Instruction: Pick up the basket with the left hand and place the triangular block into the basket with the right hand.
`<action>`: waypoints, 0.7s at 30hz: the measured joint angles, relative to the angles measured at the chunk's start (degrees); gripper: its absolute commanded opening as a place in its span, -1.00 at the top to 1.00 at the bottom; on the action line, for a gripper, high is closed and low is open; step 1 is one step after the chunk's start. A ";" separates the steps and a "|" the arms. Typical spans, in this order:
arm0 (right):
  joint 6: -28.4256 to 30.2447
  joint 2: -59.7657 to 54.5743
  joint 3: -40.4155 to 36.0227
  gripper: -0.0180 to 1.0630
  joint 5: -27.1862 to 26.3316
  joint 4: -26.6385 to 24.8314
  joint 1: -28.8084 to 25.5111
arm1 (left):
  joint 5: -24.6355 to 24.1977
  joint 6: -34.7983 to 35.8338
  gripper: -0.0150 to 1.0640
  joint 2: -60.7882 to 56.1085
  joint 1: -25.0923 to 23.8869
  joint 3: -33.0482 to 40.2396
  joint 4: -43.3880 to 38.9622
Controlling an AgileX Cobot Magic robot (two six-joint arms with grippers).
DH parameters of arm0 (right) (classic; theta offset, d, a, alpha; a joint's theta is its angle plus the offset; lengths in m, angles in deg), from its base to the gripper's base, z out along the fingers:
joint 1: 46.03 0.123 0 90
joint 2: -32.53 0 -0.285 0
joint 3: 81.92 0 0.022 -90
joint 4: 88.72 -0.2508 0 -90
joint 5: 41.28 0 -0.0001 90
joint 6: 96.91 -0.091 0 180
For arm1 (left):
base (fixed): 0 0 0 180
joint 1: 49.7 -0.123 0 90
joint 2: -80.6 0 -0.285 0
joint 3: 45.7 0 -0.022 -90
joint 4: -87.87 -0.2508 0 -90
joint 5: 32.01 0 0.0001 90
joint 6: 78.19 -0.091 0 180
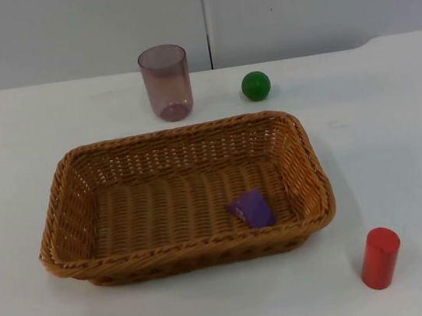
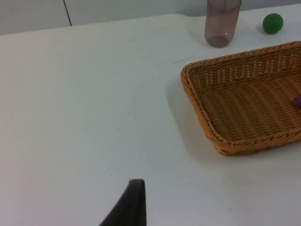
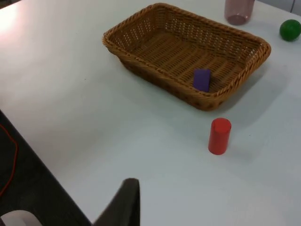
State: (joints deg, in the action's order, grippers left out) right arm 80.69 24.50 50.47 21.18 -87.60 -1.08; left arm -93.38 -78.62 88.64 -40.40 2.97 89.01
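A brown wicker basket (image 1: 182,201) sits flat on the white desk (image 1: 399,155). Inside it, near its right front corner, lies a purple block (image 1: 252,209). Behind the basket stands an upright translucent purple cup (image 1: 166,82), with a green ball (image 1: 256,86) to its right. A red cylinder (image 1: 380,257) stands upright on the desk, in front of the basket's right end and apart from it.

No object carries readable writing.

The left end effector (image 2: 134,202) hangs above bare desk, well apart from the basket's short side. The right end effector (image 3: 127,200) hangs near the desk edge, well apart from the red cylinder. One dark fingertip of each shows, so I cannot tell how either is set.
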 measured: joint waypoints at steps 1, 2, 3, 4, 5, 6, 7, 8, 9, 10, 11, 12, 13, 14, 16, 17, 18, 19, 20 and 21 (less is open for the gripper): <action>0.00 0.00 0.00 -0.98 0.00 0.00 0.00 | 0.00 0.00 -0.97 0.00 0.00 0.00 0.00; 0.00 0.00 0.00 -0.98 0.00 0.00 0.00 | 0.00 0.00 -0.97 0.00 0.00 0.00 0.00; 0.00 0.00 0.00 -0.98 0.00 0.00 0.00 | 0.00 0.00 -0.97 0.00 0.00 0.00 0.00; 0.00 0.00 0.00 -0.98 0.00 0.00 0.00 | 0.00 0.00 -0.97 0.00 0.00 0.00 0.00; 0.00 0.00 0.00 -0.98 0.00 0.00 0.00 | 0.00 0.00 -0.97 0.00 0.00 0.00 0.00; 0.00 0.00 0.00 -0.98 0.00 0.00 0.00 | 0.00 0.00 -0.97 0.00 0.00 0.00 0.00; 0.00 0.00 0.00 -0.98 0.00 0.00 0.00 | 0.00 0.00 -0.97 0.00 0.00 0.00 0.00; 0.00 0.00 0.00 -0.98 0.00 0.00 0.00 | 0.00 0.00 -0.97 0.00 0.00 0.00 0.00; 0.00 0.00 0.00 -0.98 0.00 0.00 0.00 | 0.00 0.00 -0.97 0.00 0.00 0.00 0.00; 0.00 0.00 0.00 -0.98 0.00 0.00 0.00 | 0.00 0.00 -0.97 0.00 0.00 0.00 0.00; 0.00 0.00 0.00 -0.98 0.00 0.00 0.00 | 0.00 0.44 -0.97 0.00 0.00 0.00 0.00; 0.00 0.00 0.00 -0.98 0.00 0.00 0.00 | 0.00 0.44 -0.97 0.00 0.00 0.00 0.00; 0.00 0.00 0.00 -0.98 0.00 0.00 0.00 | 0.00 0.44 -0.97 0.00 0.00 0.00 0.00; 0.00 0.00 0.00 -0.98 0.00 0.00 0.00 | 0.00 0.75 -0.97 0.00 0.00 0.00 0.00; 0.00 0.00 0.00 -0.98 0.00 0.00 0.00 | 0.00 1.15 -0.97 0.00 0.00 0.00 0.00; 0.00 0.00 0.00 -0.98 0.00 0.00 0.00 | 0.00 1.26 -0.97 0.00 0.00 0.00 0.00; 0.00 0.00 0.00 -0.98 0.00 0.00 -0.47 | 0.00 1.26 -0.97 0.00 0.00 0.00 0.00; 0.00 0.00 0.00 -0.98 0.00 0.00 -0.47 | 0.00 1.26 -0.97 0.00 0.00 0.00 0.00; 0.00 0.00 0.00 -0.98 0.00 0.00 -1.25 | 0.00 1.26 -0.97 0.00 0.00 0.00 0.00; 0.11 0.00 0.00 -0.98 0.00 0.00 -2.75 | 0.00 1.30 -0.97 0.00 0.00 0.00 0.00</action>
State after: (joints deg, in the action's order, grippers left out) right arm 80.80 24.50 50.47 21.18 -87.60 -3.83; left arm -93.38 -77.33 88.64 -40.40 2.97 89.01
